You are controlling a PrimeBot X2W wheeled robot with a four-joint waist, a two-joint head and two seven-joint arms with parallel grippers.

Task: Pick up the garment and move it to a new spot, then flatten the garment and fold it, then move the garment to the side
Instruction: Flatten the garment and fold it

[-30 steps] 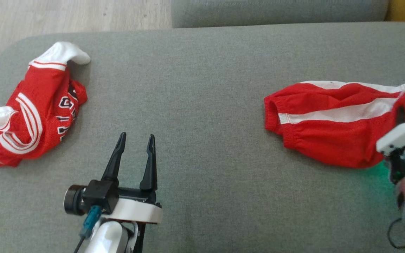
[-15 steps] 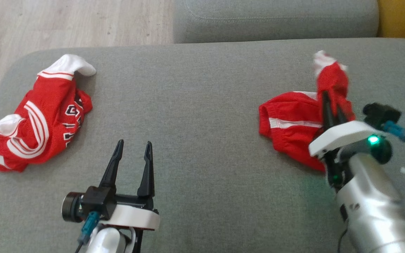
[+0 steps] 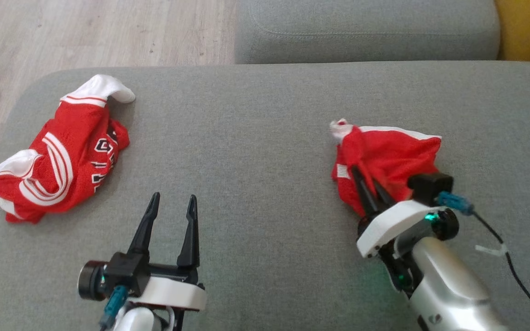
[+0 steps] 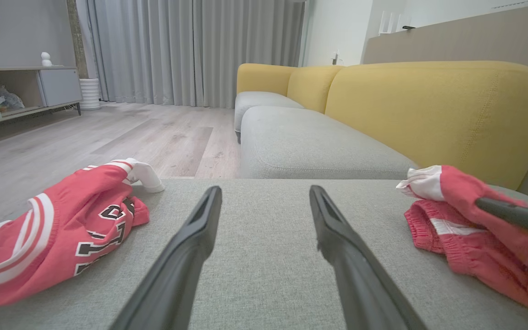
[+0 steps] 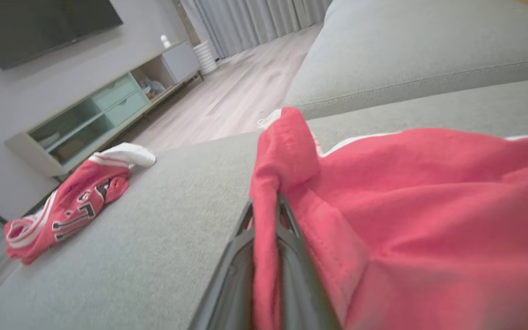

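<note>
- Grey seat cushion [image 3: 265, 138]: the surface that carries both garments; its far-left corner is rounded.
- Red shorts [image 3: 387, 154]: in the right half of the cushion, about midway between its far and near edges. They are bunched into a heap. One white-trimmed end stands up at the heap's left side, and the lower folds rest on the cushion.
- Right pincer [image 3: 365, 177]: at the near-left side of the shorts, fingers drawn together and clamped on a fold of the red cloth. In the right wrist view the cloth runs down between the two dark fingers.
- Left pincer [image 3: 173, 196]: near the cushion's near edge, left of centre. Its fingers stand apart and grip nothing, with bare grey fabric between them, and it is well apart from both garments.
- Red jersey [image 3: 58, 165]: crumpled by the cushion's left edge, with white stripes and dark lettering. A white sleeve points toward the far-left corner.
- Second grey cushion [image 3: 366, 27]: beyond the far edge.
- Wood floor [image 3: 85, 32]: beyond the far-left corner.
</note>
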